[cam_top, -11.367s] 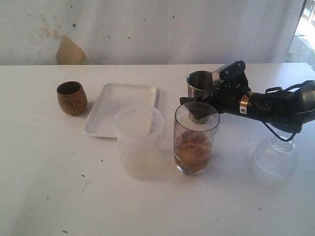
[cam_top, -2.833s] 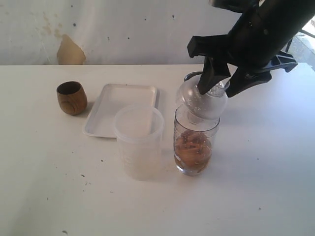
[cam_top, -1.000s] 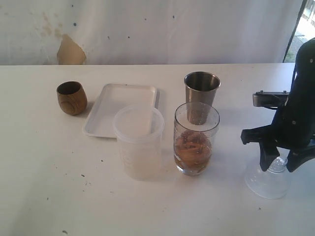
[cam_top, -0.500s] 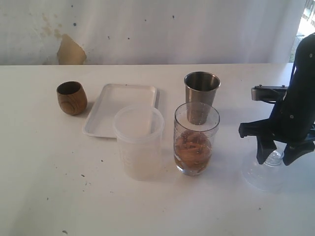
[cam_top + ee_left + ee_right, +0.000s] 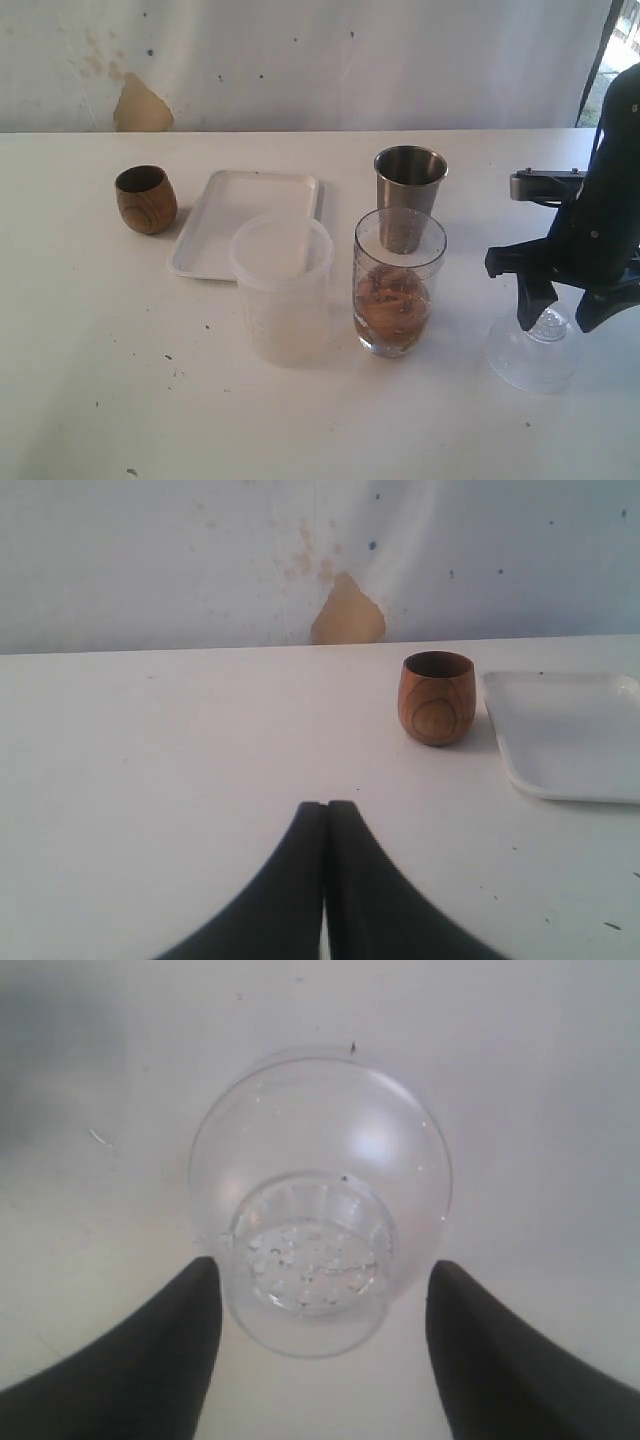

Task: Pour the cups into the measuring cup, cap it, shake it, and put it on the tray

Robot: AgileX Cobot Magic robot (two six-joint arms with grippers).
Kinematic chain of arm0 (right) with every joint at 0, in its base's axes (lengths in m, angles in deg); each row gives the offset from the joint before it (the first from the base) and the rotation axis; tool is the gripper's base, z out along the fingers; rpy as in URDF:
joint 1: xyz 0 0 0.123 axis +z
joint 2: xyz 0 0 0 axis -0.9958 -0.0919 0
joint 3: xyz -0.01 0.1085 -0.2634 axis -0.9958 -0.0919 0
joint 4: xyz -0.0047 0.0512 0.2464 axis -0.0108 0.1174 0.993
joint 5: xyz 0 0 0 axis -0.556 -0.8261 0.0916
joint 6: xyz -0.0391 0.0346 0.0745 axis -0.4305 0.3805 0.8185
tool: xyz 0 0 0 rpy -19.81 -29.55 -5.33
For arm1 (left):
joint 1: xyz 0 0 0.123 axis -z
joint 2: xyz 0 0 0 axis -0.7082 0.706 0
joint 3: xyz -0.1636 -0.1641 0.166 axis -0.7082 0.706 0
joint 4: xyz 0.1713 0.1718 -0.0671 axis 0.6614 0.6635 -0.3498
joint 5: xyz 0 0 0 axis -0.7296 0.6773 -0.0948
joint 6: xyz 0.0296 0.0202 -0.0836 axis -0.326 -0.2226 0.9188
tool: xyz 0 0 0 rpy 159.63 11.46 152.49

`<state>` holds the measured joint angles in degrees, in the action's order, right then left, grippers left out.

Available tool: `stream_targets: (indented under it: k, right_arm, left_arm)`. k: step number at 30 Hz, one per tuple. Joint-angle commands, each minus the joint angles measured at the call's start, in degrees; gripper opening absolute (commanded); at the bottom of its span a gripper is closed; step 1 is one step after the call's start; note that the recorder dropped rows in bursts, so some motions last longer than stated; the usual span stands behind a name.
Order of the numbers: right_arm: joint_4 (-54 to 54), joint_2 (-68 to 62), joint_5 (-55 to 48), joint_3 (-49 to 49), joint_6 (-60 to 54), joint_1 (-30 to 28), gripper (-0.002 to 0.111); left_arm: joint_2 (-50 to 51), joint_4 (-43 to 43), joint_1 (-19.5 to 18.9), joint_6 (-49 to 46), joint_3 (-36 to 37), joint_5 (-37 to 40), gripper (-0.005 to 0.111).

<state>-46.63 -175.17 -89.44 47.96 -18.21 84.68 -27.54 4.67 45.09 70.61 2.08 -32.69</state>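
While right end effector (image 5: 558, 322) straddles clear lid (image 5: 530, 362), measuring cup (image 5: 399, 292) stands uncapped

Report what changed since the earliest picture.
The right gripper set the steel tumbler down behind the measuring cup, carried the clear lid to it and back to the table, then opened its fingers around it. The wooden cup, tray and jug stayed put.

Small round brown wooden cup (image 5: 146, 199) upright, left of tray | flat white rectangular tray (image 5: 250, 210) lying level | tapered stainless-steel tumbler (image 5: 410, 180) upright, just behind measuring cup | tall clear plastic measuring cup (image 5: 398, 300) upright, uncapped, brown contents (image 5: 392, 305) low inside
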Motion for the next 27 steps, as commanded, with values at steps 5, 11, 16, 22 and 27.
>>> stream_targets:
  k: [5, 11, 16, 22, 27]
  right_arm:
    - [0.2, 0.4, 1.7, 0.3, -0.7, -0.6, 0.055]
    - [0.5, 0.4, 2.8, 0.2, -0.7, -0.6, 0.055]
    - [0.6, 0.4, 2.3, 0.2, -0.7, -0.6, 0.043]
    - [0.6, 0.4, 0.7, 0.2, -0.7, -0.6, 0.03]
    - [0.6, 0.4, -3.7, 1.6, -2.5, -0.6, 0.0]
  left_arm:
    - [-0.3, -0.1, 0.0, 0.1, 0.3, -0.5, 0.0]
    - [-0.3, -0.1, 0.0, 0.1, 0.3, -0.5, 0.0]
    - [-0.3, -0.1, 0.0, 0.1, 0.3, -0.5, 0.0]
    - [-0.3, -0.1, 0.0, 0.1, 0.3, -0.5, 0.0]
    - [-0.3, -0.1, 0.0, 0.1, 0.3, -0.5, 0.0]
